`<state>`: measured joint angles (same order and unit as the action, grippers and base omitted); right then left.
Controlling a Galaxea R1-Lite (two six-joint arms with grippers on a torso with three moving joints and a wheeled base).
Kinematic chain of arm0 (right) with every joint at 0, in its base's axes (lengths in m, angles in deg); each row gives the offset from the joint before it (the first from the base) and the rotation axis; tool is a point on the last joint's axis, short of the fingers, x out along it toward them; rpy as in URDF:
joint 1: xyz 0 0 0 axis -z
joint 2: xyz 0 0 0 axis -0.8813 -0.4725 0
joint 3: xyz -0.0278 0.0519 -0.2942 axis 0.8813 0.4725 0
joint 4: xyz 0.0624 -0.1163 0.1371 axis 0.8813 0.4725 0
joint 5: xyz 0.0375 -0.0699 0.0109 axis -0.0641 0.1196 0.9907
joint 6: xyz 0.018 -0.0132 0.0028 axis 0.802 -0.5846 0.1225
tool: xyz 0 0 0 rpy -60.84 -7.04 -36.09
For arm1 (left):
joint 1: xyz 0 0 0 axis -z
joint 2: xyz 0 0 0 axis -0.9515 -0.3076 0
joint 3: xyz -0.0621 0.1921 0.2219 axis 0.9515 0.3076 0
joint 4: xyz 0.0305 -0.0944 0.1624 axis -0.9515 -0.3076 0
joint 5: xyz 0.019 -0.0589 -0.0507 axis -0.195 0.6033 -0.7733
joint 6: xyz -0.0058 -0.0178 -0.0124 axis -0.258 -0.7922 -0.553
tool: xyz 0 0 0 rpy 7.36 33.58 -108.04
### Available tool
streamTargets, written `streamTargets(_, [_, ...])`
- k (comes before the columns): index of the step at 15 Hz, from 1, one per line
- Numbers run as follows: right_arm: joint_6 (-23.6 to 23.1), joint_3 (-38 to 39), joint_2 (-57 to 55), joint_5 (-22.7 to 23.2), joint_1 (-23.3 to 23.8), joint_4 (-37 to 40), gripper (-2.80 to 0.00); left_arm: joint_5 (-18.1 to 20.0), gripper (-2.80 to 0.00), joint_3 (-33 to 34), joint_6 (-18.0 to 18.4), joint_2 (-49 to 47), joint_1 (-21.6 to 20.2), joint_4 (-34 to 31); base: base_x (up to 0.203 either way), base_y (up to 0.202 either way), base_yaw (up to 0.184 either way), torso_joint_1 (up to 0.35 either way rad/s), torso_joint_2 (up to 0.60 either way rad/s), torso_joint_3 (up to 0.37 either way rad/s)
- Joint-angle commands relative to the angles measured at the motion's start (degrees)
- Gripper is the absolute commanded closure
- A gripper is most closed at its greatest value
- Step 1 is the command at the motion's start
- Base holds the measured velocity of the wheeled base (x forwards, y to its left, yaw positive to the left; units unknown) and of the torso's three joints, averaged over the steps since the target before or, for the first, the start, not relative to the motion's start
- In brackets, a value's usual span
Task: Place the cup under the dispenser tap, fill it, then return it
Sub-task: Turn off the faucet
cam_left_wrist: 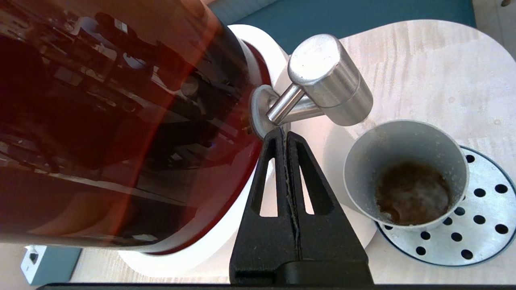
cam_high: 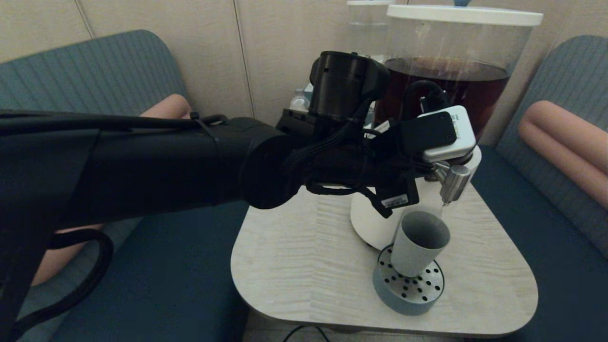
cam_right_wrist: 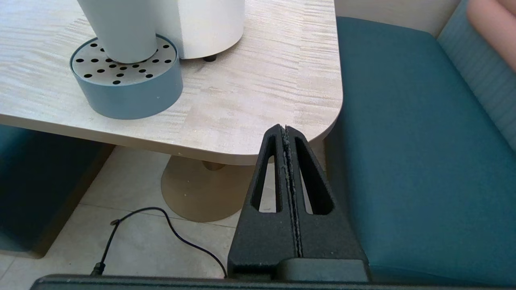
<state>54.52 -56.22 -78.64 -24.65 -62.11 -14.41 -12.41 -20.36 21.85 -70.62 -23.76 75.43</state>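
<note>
your left gripper [cam_left_wrist: 287, 135], fingers pressed together, sits at the dispenser tap [cam_left_wrist: 328, 80]; the cup [cam_left_wrist: 405, 173] on the drip tray [cam_left_wrist: 483, 237] is part-filled; returning remains; right gripper [cam_right_wrist: 286, 131], closed, is parked off-table.

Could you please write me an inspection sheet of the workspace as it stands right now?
Surface: pale wood-grain table, rounded corners.
Job's things: cup stands on the drip tray below the dispenser tap, some brown liquid inside; a thin stream falls from the tap.
Clutter: second clear-tank dispenser behind; small grey block by the base.
Grippers: left gripper shut, tips at the tap's stem; right gripper shut, empty, off the table's edge.
Cables: black cable on the floor.
Surroundings: teal bench seats, beige wall.
</note>
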Motion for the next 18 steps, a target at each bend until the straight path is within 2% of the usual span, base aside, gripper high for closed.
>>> streamTargets(1, [0.0,0.0,0.1,0.0,0.0,0.0,0.0,0.1,0.0,-0.7,0.3,-0.7,0.0,0.0,0.0,0.0,0.0,0.0,0.0,0.0])
streamTargets(14, [0.0,0.0,0.1,0.0,0.0,0.0,0.0,0.4,0.0,-2.8,0.3,-2.2,0.1,0.1,0.0,0.0,0.0,0.0,0.0,0.0])
streamTargets(16, [0.0,0.0,0.1,0.0,0.0,0.0,0.0,0.8,0.0,-3.2,0.3,-2.7,0.1,2.0,0.0,0.0,0.0,0.0,0.0,0.0])
streamTargets(18, [0.0,0.0,0.1,0.0,0.0,0.0,0.0,1.7,0.0,-3.5,0.1,-3.9,0.1,6.5,0.0,0.0,0.0,0.0,0.0,0.0])
